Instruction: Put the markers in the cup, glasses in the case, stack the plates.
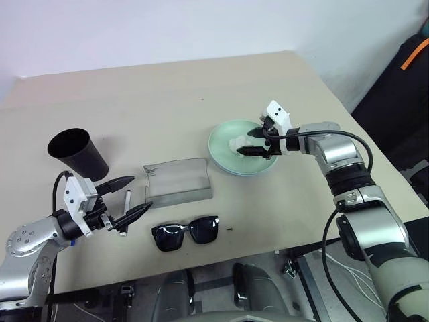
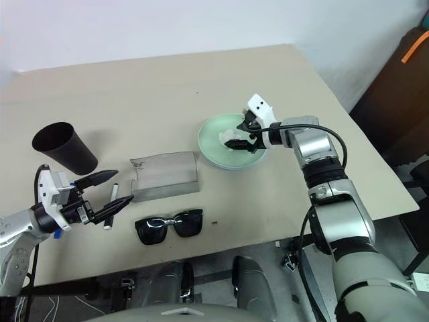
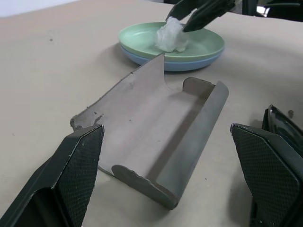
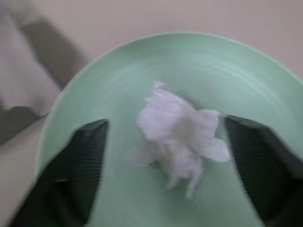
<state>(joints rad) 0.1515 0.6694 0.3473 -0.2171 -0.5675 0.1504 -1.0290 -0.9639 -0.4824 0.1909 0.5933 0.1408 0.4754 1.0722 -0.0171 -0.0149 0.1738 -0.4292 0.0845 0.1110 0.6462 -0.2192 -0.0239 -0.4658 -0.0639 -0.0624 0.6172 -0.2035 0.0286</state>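
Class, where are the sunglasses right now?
The sunglasses lie on the table's near edge, just in front of the open grey case, beside the open left gripper.

Blue plate [image 3: 180, 64] mostly hidden under green plate [image 3: 142, 35]; marker [image 1: 125, 208], lower left, partly behind left pincer [image 1: 131, 198]; sunglasses [image 3: 284, 130] cut off at right edge.

A matt black plastic cup [image 1: 77, 153], a matt grey, felt-like case [image 3: 156, 142] with a frayed lid edge, sunglasses [image 1: 186, 232] with glossy dark lenses, smooth mint and light blue plastic plates [image 3: 208, 49], and a crumpled white paper tissue [image 4: 177, 135] between textured black fingers [image 4: 83, 163] are recorded.
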